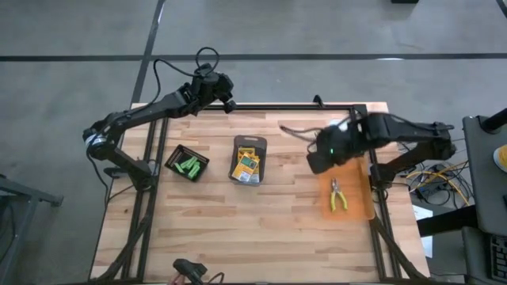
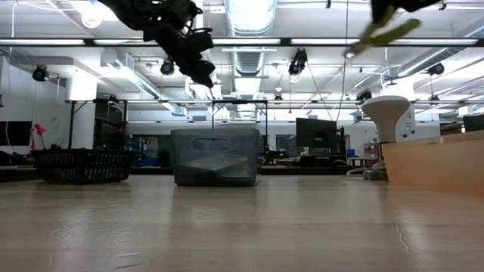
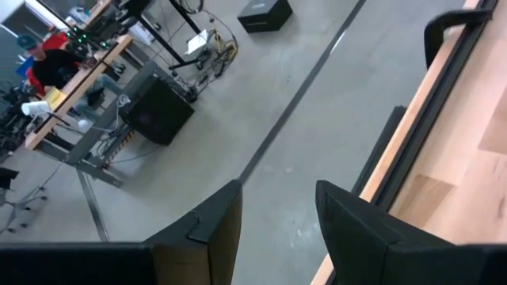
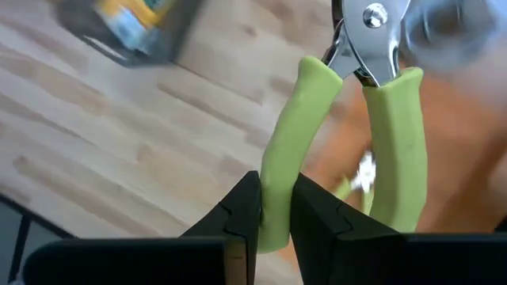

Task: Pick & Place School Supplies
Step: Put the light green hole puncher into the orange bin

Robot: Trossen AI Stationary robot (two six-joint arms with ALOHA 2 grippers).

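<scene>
My right gripper [image 4: 276, 198] is shut on a pair of pliers [image 4: 372, 87] with yellow-green handles, high over the table's right part [image 1: 321, 158]. In the low view the pliers [image 2: 389, 30] hang far above the tabletop. A second pair of pliers [image 1: 339, 195] lies flat on an orange tray [image 1: 360, 207]. Yellow-and-green crayon boxes [image 1: 248, 164] lie in a dark grey bin [image 1: 250, 143]. Bright-green sticks [image 1: 188, 165] lie in a black tray [image 1: 176, 155]. My left gripper [image 3: 277, 198] is open, raised over the table's far edge [image 1: 215, 83]. My right gripper pinches one handle of the pliers [image 4: 281, 158] between its two fingers, near that handle's free end. The other handle [image 4: 396, 142] stays free beside the fingers, and the metal head [image 4: 372, 24] points away from them. The pliers are lifted clear of the table.
In the low view the grey bin [image 2: 215, 156] stands mid-table, a black basket [image 2: 83, 165] to its left and the orange tray's wall [image 2: 435, 162] at the right. A dark object [image 1: 188, 269] lies at the near edge. A seated person [image 3: 47, 67] shows beyond the table.
</scene>
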